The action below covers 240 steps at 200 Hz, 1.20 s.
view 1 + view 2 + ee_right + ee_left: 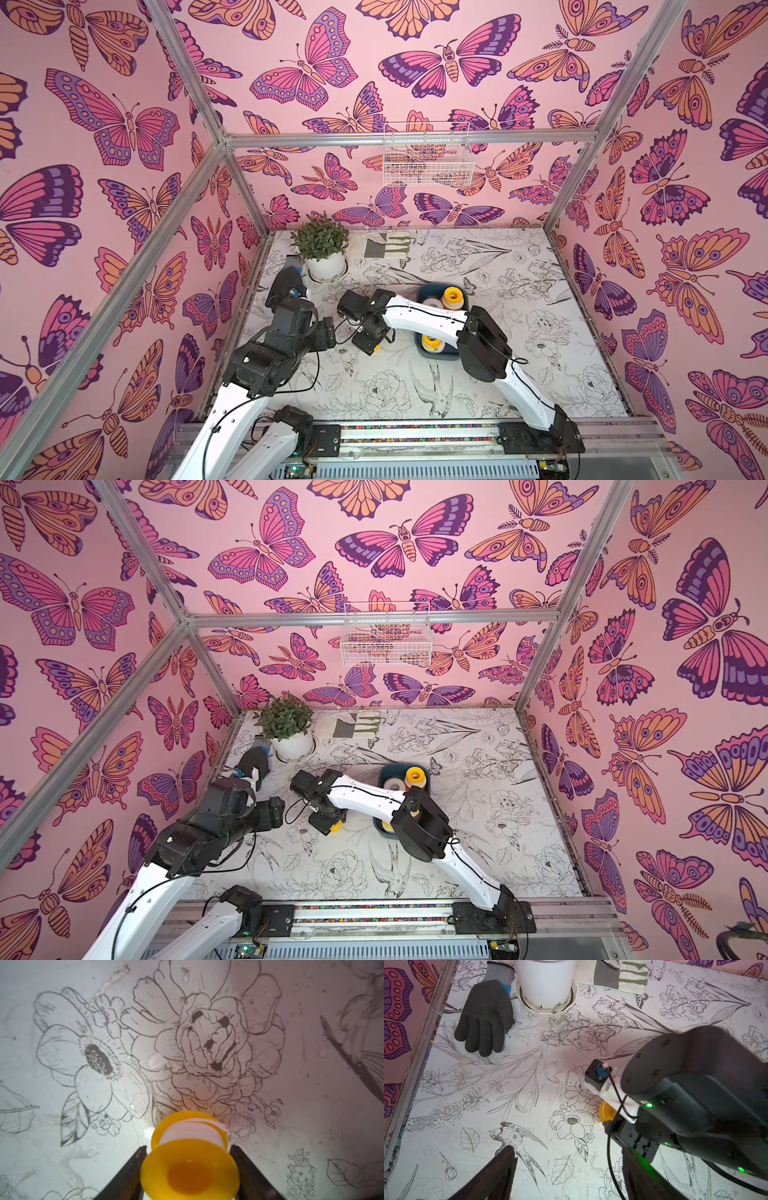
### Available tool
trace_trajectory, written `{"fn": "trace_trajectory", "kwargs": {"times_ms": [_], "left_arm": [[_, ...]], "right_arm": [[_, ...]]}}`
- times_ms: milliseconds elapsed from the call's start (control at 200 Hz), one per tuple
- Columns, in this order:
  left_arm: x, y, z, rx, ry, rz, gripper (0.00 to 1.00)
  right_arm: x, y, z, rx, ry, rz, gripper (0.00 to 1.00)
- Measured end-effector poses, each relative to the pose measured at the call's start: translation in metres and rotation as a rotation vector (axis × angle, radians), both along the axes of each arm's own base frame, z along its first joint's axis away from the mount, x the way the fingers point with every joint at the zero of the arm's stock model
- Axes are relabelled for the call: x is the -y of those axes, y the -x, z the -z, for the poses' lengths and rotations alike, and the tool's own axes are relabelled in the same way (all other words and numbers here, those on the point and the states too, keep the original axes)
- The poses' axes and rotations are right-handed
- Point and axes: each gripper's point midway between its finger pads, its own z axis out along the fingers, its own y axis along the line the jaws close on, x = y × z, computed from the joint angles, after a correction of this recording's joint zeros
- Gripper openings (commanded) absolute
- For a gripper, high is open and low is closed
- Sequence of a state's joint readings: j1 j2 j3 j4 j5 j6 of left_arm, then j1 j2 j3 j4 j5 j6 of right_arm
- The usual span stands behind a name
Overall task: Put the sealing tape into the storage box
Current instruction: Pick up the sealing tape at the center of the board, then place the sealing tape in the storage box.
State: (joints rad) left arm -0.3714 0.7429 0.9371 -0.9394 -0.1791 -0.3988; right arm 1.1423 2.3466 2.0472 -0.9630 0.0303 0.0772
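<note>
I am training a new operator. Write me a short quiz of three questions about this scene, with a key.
1. True or false: the left gripper holds a roll.
2. The jaws of the right gripper stand on either side of a roll. This roll is: A) outside the storage box; B) in the wire basket; C) in the left gripper.
3. Name the dark item lying beside the white pot.
Key: 1 false; 2 A; 3 the black glove.
</note>
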Motion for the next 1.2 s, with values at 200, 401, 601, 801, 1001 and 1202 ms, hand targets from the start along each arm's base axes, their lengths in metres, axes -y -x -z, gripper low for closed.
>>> {"fn": "trace_trajectory", "kwargs": {"times_ms": [200,401,601,801,1001,1202], "left_arm": [[-0.001,0.000,-0.001,0.004,0.000,-0.005,0.84],[-0.001,0.000,0.000,0.001,-0.001,0.001,0.84],[0.000,0.000,0.000,-0.001,0.001,0.003,0.84],[0.000,-0.001,0.002,-0.011,0.003,0.004,0.84],[0.002,-0.001,0.002,-0.014,0.006,0.010,0.84],[0.002,-0.001,0.003,-0.015,0.005,0.016,0.85]], "right_arm": [[0.010,0.001,-0.045,0.043,-0.057,0.004,0.63],[0.038,-0.012,-0.082,0.079,-0.106,0.050,0.62],[0.098,-0.054,-0.098,0.095,-0.124,0.199,0.62],[0.150,-0.082,-0.097,0.099,-0.115,0.325,0.62],[0.174,-0.094,-0.085,0.076,-0.099,0.385,0.62],[0.179,-0.102,-0.077,0.071,-0.090,0.407,0.62]]}}
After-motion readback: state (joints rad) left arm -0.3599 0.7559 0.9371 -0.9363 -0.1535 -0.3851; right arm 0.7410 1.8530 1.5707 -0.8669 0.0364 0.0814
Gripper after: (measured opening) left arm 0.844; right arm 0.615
